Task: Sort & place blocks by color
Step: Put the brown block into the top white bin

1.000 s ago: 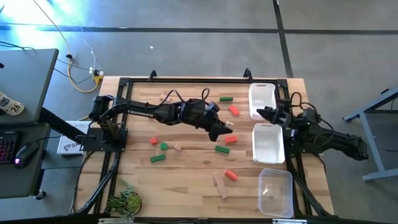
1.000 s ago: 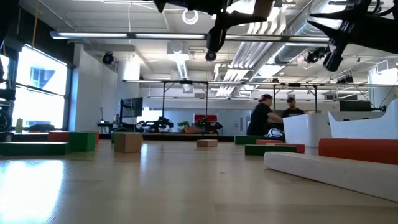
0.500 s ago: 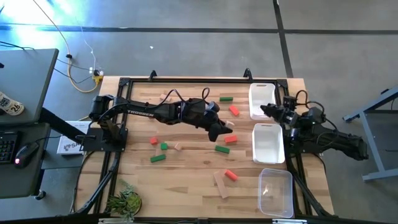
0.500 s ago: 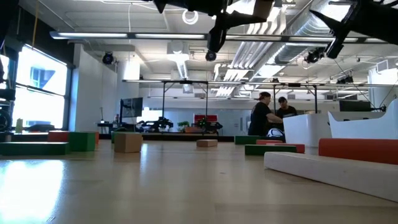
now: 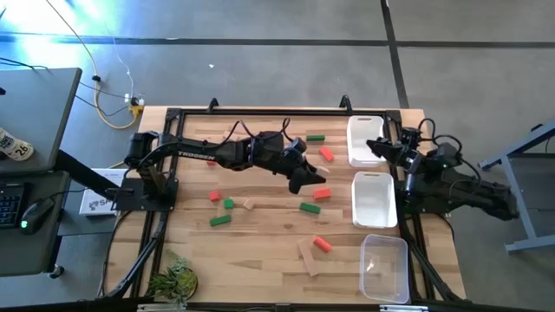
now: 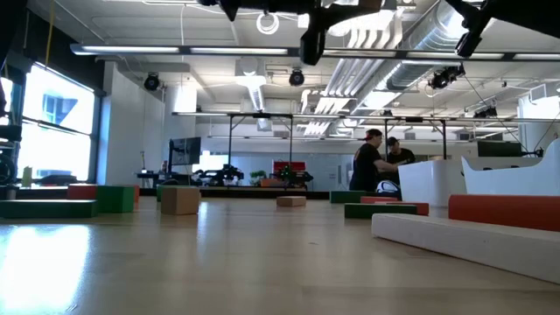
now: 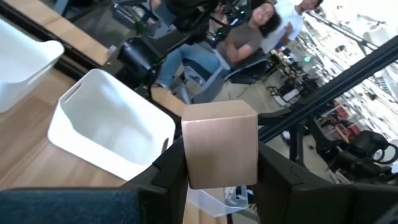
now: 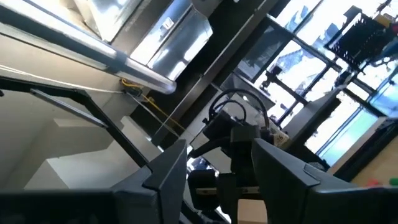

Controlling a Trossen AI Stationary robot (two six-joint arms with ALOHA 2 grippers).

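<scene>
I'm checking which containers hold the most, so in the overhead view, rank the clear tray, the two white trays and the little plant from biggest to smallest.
1. Clear tray, the largest footprint.
2. Middle white tray.
3. Far white tray, partly covered by the right gripper, so its rank below the middle one is unsure.
4. Plant, smallest.

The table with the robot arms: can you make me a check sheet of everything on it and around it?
Surface: wooden table, bare wood.
Job's things: red, green and tan blocks scattered mid-table, such as a green block; two white trays and a clear tray along the right edge.
Clutter: small plant at the near left corner.
End effectors: left end effector shut on a tan cube, over mid-table; right end effector open, raised above the far white tray.
Cables: yellow and white cables on the floor.
Surroundings: people seated behind the table.
</scene>
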